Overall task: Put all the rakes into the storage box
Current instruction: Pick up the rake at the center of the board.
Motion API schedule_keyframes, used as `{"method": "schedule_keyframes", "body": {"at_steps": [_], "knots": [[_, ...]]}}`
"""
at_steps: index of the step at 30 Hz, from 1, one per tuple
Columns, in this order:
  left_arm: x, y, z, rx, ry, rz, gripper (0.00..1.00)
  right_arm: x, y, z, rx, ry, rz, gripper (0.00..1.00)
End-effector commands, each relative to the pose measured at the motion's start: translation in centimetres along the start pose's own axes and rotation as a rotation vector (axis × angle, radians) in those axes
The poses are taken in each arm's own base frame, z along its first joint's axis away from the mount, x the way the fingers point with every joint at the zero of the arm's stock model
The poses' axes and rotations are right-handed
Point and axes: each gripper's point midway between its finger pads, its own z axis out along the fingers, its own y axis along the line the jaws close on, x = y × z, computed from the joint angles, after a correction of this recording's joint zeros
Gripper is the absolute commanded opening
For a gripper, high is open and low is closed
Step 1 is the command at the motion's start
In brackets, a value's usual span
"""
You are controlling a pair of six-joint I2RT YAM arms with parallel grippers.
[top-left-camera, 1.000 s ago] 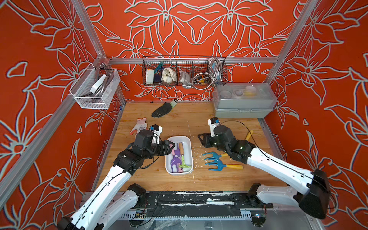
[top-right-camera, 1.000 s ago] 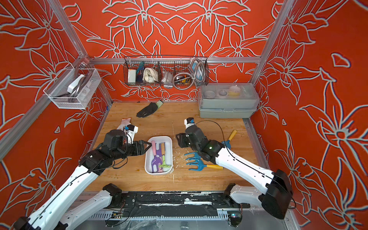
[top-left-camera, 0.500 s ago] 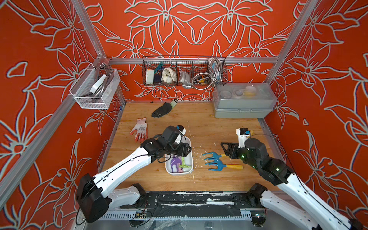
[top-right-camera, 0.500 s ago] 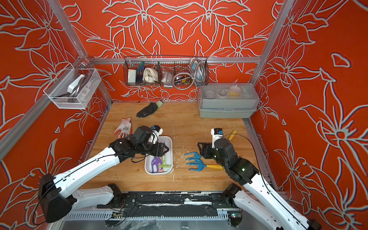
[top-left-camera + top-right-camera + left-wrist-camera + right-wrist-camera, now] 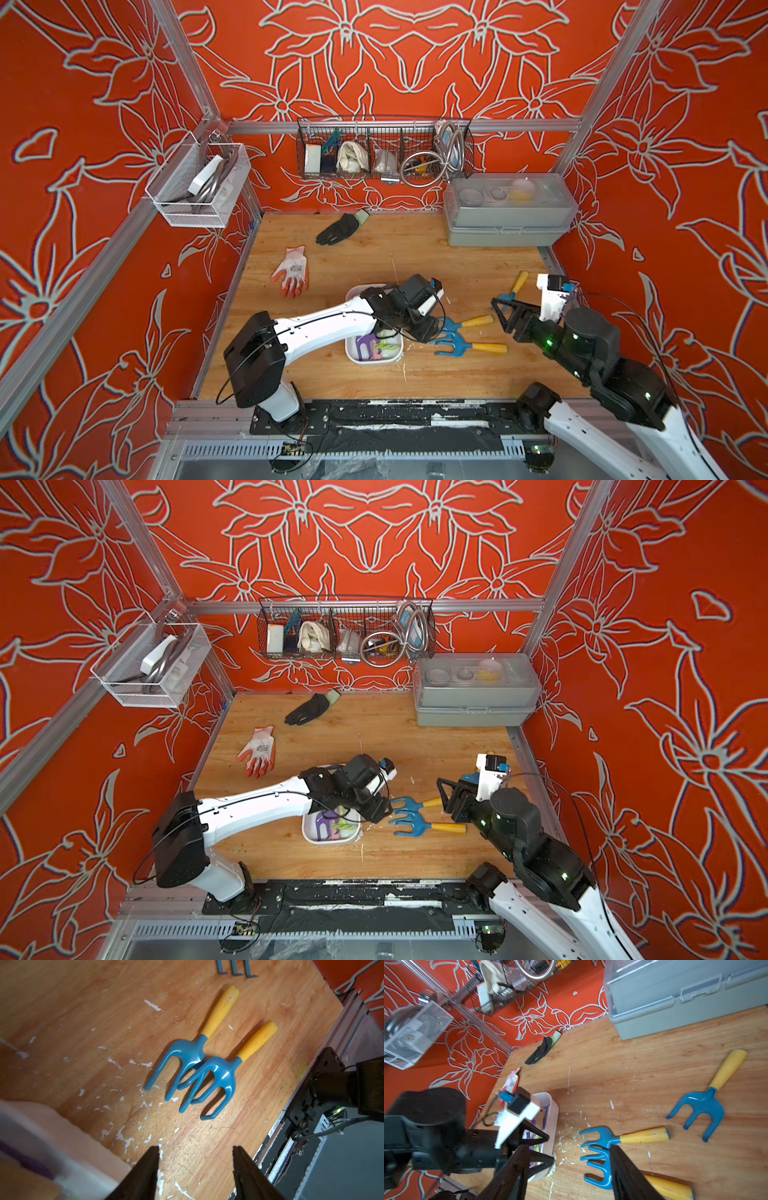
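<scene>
1. The table point(image 5: 374, 257) is carrying everything, and both claws are working over its front half.
2. The storage box point(image 5: 374, 360) is sitting directly under the left arm, behind the left claw's fingertips and a little to one side. It is already holding some purple and green pieces point(image 5: 368, 347).
3. Two rakes are lying side by side just ahead of the left claw point(image 5: 195, 1149): the nearer rake point(image 5: 220, 1076) and the farther rake point(image 5: 187, 1055). Their blue heads are overlapping. Both are pointing their tines back toward this claw, and their yellow handles are running straight away from it, so the long axis is lying roughly in line with its reach. Neither is in the box yet.
4. A third rake point(image 5: 509, 293) is lying well beyond those two, next to the right claw point(image 5: 500, 313).
5. The left claw is standing released, jaws apart, with only bare wood between them. It is hovering at the tine ends.
6. The right claw is also spread and gripping nothing. It is hanging over the handle ends of the pair.
7. The left claw appears better placed, being nearest both the heads and the box, though it is facing tines rather than a handle. Taking a rake crosswise at the neck would probably need a turn of the wrist.
</scene>
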Motion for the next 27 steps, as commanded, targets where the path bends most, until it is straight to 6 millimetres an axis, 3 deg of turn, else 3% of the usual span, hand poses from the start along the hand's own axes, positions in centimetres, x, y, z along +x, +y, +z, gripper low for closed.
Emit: {"method": "schedule_keyframes", "body": {"at_steps": [1, 9, 15, 21, 27], "knots": [[-1.6, -1.2, 0.8, 0.001, -0.044, 0.11, 0.59, -2.5, 1.5, -2.3, -0.08, -0.086, 0.044, 0.61], [-2.3, -5.1, 4.3, -0.007, 0.0, 0.363, 0.58, -6.0, 6.7, -4.9, -0.261, -0.083, 0.034, 0.61], [-2.8, -7.3, 7.0, 0.001, 0.053, 0.485, 0.57, -8.6, 8.9, -8.1, -0.37, -0.142, 0.053, 0.62], [-2.8, -8.7, 10.5, -0.022, 0.123, 0.586, 0.57, -9.2, 9.8, -8.9, -0.403, -0.14, 0.05, 0.62], [-2.5, -8.9, 13.7, -0.029, 0.175, 0.603, 0.56, -8.2, 9.5, -7.8, -0.387, -0.105, 0.05, 0.63]]}}
